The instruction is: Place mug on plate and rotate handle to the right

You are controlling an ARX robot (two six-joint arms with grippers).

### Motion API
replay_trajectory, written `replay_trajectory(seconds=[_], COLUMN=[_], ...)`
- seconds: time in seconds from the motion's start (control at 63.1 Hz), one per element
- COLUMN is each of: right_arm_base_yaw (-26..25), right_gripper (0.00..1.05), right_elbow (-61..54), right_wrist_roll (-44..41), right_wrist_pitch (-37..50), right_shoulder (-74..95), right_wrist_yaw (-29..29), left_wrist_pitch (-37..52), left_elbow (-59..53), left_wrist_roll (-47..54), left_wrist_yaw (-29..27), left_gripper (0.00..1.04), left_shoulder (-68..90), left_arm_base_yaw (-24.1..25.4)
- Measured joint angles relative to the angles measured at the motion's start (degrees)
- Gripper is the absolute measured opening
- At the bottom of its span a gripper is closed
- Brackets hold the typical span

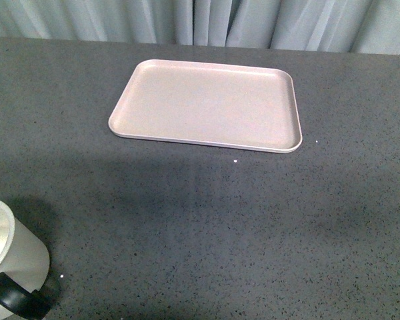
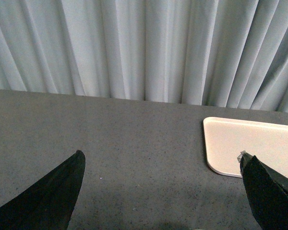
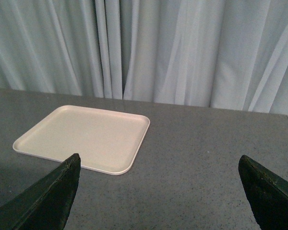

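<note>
**Mug in the near left corner, plate far across the table, both grippers wide open**

Front view: The mug (image 1: 13,250) is white and round. It stands at the near left corner of the gray table (image 1: 207,227), and the picture edge cuts part of it off. Its handle (image 1: 17,297) is black and shiny and points toward the robot. The plate (image 1: 207,105) is pale pink and flat, with round corners and a low rim. It lies well apart from the mug, on the far side near the curtain (image 1: 253,20). Its long side runs from left to right.

Left wrist view: The left gripper (image 2: 161,154) holds its two dark fingers (image 2: 53,191) far apart, and gray table shows between them. One corner of the plate (image 2: 249,143) peeks out by one finger.

Right wrist view: The right gripper (image 3: 159,157) spreads its fingers wide too. The whole plate (image 3: 86,136) lies ahead on the table, before the curtain
</note>
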Motion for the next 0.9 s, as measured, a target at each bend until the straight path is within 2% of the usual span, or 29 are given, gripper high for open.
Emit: replay_trajectory(seconds=[0.444,0.476,0.507,0.571,0.729,0.904], right_arm_base_yaw=[0.0,0.0,0.0,0.0,0.0,0.0], right_gripper=[0.95,0.95,0.95,0.95,0.95,0.95], right_elbow=[0.0,0.0,0.0,0.0,0.0,0.0], right_wrist_roll=[0.0,0.0,0.0,0.0,0.0,0.0], right_wrist_pitch=[0.0,0.0,0.0,0.0,0.0,0.0], right_shoulder=[0.0,0.0,0.0,0.0,0.0,0.0], right_wrist_yaw=[0.0,0.0,0.0,0.0,0.0,0.0], left_wrist_pitch=[-0.1,-5.6,-14.9,-23.8,-23.8,-21.2], left_elbow=[0.2,2.1,6.6,12.7,19.7,21.7], left_wrist_roll=[-0.2,-1.9,-3.8,-3.9,0.9,2.3], left_wrist_yaw=[0.0,-0.2,-0.1,0.3,2.1,3.6], left_gripper=[0.95,0.95,0.95,0.95,0.95,0.95], left_shoulder=[0.3,2.5,8.8,20.2,38.3,46.7], left_arm_base_yaw=[0.0,0.1,0.2,1.0,3.3,3.8])
